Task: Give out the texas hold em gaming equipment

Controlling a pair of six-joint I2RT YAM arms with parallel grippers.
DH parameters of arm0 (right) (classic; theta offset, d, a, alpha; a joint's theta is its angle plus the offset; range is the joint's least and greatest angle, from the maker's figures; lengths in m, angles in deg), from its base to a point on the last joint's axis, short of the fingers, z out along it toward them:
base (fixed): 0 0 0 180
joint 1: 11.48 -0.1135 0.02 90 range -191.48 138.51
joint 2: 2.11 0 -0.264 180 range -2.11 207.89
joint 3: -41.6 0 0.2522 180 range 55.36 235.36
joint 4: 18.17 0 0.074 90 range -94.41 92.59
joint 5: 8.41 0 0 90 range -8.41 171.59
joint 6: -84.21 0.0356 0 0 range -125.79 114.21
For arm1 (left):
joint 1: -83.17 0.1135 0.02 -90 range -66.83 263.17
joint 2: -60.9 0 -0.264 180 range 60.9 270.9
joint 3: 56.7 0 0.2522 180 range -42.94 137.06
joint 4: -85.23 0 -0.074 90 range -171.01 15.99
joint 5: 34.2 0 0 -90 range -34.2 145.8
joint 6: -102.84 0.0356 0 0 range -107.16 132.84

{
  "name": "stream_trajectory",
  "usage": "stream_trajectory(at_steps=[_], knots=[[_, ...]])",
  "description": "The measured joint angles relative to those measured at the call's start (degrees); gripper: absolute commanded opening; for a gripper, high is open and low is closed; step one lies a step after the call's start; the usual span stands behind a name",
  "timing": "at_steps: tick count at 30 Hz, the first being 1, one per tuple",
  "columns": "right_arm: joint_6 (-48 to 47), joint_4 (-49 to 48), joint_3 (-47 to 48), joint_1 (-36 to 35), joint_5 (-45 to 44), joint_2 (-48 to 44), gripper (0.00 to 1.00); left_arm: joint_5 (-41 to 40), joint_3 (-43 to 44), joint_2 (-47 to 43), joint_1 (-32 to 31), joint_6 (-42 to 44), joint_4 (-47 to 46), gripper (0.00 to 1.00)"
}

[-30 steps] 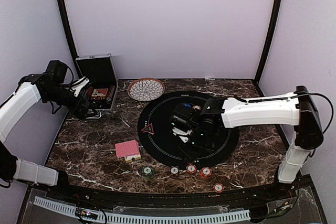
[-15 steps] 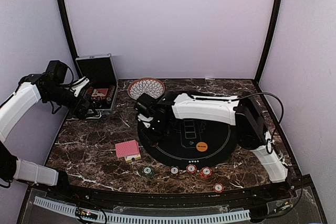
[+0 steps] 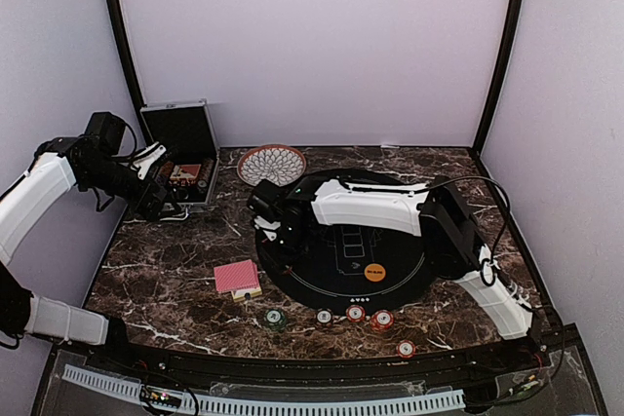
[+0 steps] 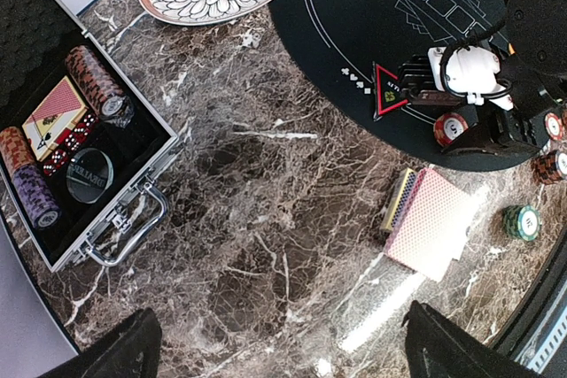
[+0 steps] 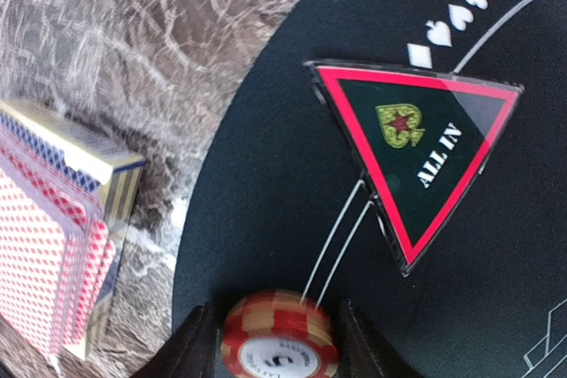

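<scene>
So the right gripper (image 5: 273, 312) had its two fingers half-closed around a red-and-cream chip (image 5: 279, 341), one on each side and right up against it. I honestly couldn't tell if it was pinching the chip or just bracketing it. The chip sat at the left rim of the round black mat (image 5: 266, 174), which I'd guess was a player's spot being dealt its share.

Just past the chip lay the ALL IN triangle (image 5: 416, 143). It looked like glossy flat plastic with a red border and dark green middle, and it caught the light like acrylic. The mat itself looked like matte felt with white printed lines and suit symbols.

Off the mat's edge was the deck of cards (image 5: 53, 245), red-backed and fanned a little on top of its gold-edged box. It was probably parked there until it was time to deal. Everything rested on a brown marble table (image 5: 133, 24) with white veins and a shiny finish.

Further out, an orange button (image 3: 374, 272) lay on the mat, and a row of chips (image 3: 356, 313) ran along the near edge with a green chip (image 3: 274, 319) beside them.

The left gripper (image 4: 282, 325) hung over by the case (image 4: 133, 205), spread wide with nothing in it. The case was foam-lined with metal edges and had chip stacks inside. The patterned bowl (image 3: 271, 165) looked ceramic.
</scene>
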Motion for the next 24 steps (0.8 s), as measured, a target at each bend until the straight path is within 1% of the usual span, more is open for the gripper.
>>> stream_trajectory(at_steps=[2, 4, 11, 13, 16, 19, 22, 24], knots=[[-0.1, -0.2, 0.0, 0.0, 0.0, 0.0, 0.62, 0.1, 0.0, 0.0, 0.0, 0.0, 0.0, 0.99], [-0.2, -0.4, 0.0, 0.0, -0.1, 0.0, 0.65, 0.1, 0.0, 0.0, 0.0, 0.0, 0.0, 0.99], [-0.2, -0.3, -0.1, 0.3, -1.5, -0.4, 0.65, 0.1, 0.0, 0.0, 0.0, 0.0, 0.0, 0.99], [-0.2, -0.3, -1.3, 0.5, -1.9, -2.0, 0.66, 0.1, 0.0, 0.0, 0.0, 0.0, 0.0, 0.99], [-0.1, -1.0, -8.2, 0.7, -2.7, -8.8, 0.67, 0.1, 0.0, 0.0, 0.0, 0.0, 0.0, 0.99], [0.5, -1.9, -18.4, 0.8, -3.3, -19.4, 0.7, 0.2, 0.0, 0.0, 0.0, 0.0, 0.0, 0.99], [2.1, -3.3, -30.7, 0.8, -3.6, -32.2, 0.74, 0.2, 0.0, 0.0, -0.1, 0.0, 0.1, 0.99], [3.3, -3.5, -37.9, 0.8, -3.9, -39.3, 0.78, 0.2, 0.0, 0.0, -0.2, 0.0, 0.1, 0.99]])
